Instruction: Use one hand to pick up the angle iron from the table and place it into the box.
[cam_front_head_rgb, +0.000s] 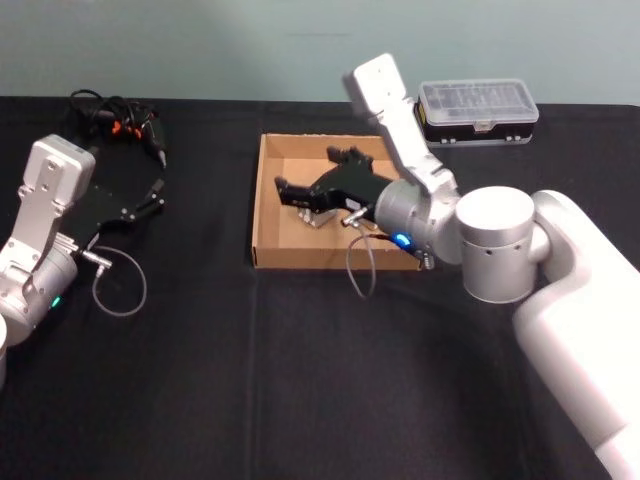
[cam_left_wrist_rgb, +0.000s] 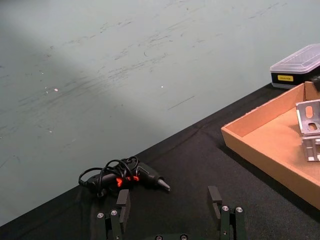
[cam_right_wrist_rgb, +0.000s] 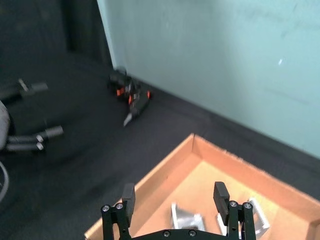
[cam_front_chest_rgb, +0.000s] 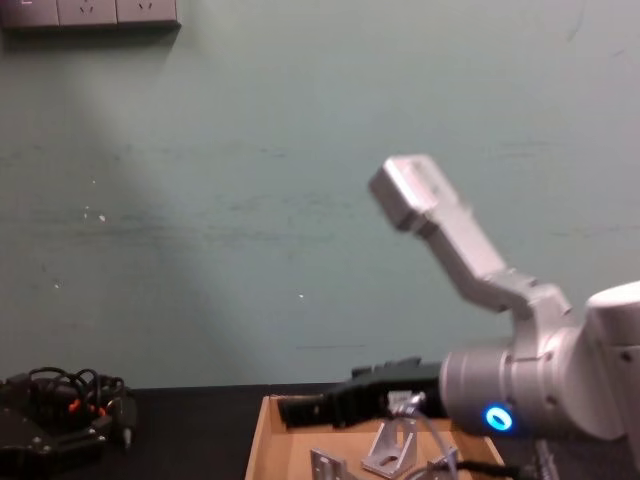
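A: The angle iron (cam_right_wrist_rgb: 186, 218) lies inside the box (cam_front_head_rgb: 264, 190), on the cardboard floor, just under the right gripper (cam_right_wrist_rgb: 175, 199). I see a second metal bracket (cam_right_wrist_rgb: 256, 218) beside it, also in the box.

B: Does the right gripper hold it?

A: No. In the right wrist view the two fingers stand apart with nothing between them, and the angle iron is below them, not touching. So the jaws are released.

B: Then which step is this?

A: I judge the placing is done. The piece is in the box and the hand is above it, over the box's middle.

B: And the next move?

A: It calls for drawing the right arm back to the right, clear of the low walls. A sideways move at this height clears the walls and the brackets.

B: The left gripper (cam_left_wrist_rgb: 171, 205)?

A: It is parked at the left over the table (cam_front_head_rgb: 250, 370), jaws also released and empty. Farther off lie a small tool with a tangled cable (cam_left_wrist_rgb: 122, 177) and, near the wall, a plastic case (cam_front_head_rgb: 478, 110).
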